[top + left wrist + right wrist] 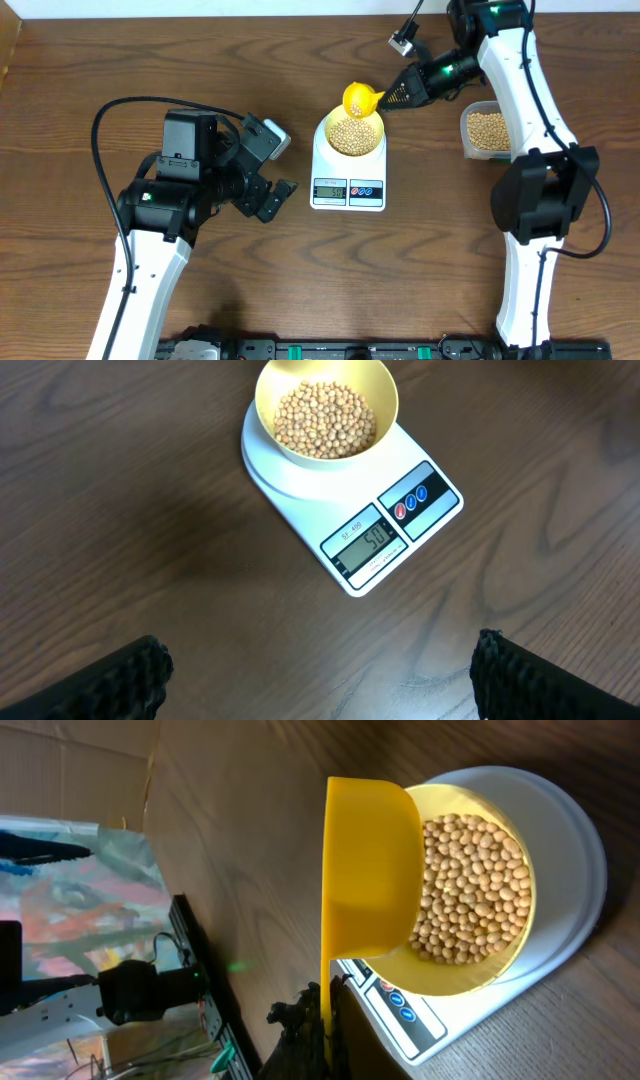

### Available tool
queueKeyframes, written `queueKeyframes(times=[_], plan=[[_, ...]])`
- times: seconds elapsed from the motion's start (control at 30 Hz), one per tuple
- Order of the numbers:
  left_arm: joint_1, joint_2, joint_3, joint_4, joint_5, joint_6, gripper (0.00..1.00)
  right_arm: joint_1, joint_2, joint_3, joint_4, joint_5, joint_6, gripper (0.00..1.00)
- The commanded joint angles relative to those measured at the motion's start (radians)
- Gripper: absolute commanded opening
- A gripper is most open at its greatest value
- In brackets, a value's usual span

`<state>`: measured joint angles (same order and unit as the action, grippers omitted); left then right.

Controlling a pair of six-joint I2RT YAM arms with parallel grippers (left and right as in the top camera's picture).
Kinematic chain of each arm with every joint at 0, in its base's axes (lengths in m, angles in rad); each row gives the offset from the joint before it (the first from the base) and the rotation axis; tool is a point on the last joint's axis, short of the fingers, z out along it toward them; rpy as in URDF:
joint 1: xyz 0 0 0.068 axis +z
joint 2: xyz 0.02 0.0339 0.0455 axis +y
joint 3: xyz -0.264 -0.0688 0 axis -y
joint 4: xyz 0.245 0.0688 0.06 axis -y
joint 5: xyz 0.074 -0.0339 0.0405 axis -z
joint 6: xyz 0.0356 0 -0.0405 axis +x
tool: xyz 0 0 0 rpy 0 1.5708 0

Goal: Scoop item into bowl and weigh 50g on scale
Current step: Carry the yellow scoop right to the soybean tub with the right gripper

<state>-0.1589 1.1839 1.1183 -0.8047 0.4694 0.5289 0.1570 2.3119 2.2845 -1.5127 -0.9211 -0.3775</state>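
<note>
Right wrist view: the right gripper, dark and mostly cut off at the frame's lower edge, pinches the handle of the yellow scoop, whose cup hangs tilted over the pale-yellow bowl. Tan beans fill the bowl, which sits on the white scale. The left gripper is spread wide, holding nothing, short of the scale, whose display reads 50.

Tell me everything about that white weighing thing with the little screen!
The flat white plastic kitchen scale lies level on the brown wooden table. It has rounded corners, a small grey screen that seems to read 50, and red and blue buttons beside it. A small pale-yellow round bowl of tan beans sits on its round platform. Nothing else touches it.
</note>
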Motion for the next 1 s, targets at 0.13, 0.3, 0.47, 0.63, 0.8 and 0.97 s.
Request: queueKeyframes(times=[0.13,0.3,0.47,0.63,0.8,0.97], plan=[[0.005,0.006,-0.003,-0.001,0.013,0.016,0.98,-0.055,-0.126,0.026,-0.011,-0.044,-0.024,0.01],[0.005,0.006,-0.003,-0.001,0.013,0.016,0.97,-0.138,-0.192,0.026,-0.033,-0.048,-0.024,0.01],[0.005,0.006,-0.003,-0.001,0.013,0.016,0.98,-0.260,-0.252,0.026,-0.079,-0.058,-0.037,0.01],[0.005,0.006,-0.003,-0.001,0.013,0.017,0.98,-0.396,-0.299,0.026,-0.154,-0.048,-0.095,0.01],[0.005,0.006,-0.003,-0.001,0.013,0.016,0.98,-0.527,-0.316,0.025,-0.185,0.005,-0.098,0.01],[0.005,0.006,-0.003,-0.001,0.013,0.017,0.98,-0.603,-0.316,0.025,-0.185,0.158,-0.070,0.01]])
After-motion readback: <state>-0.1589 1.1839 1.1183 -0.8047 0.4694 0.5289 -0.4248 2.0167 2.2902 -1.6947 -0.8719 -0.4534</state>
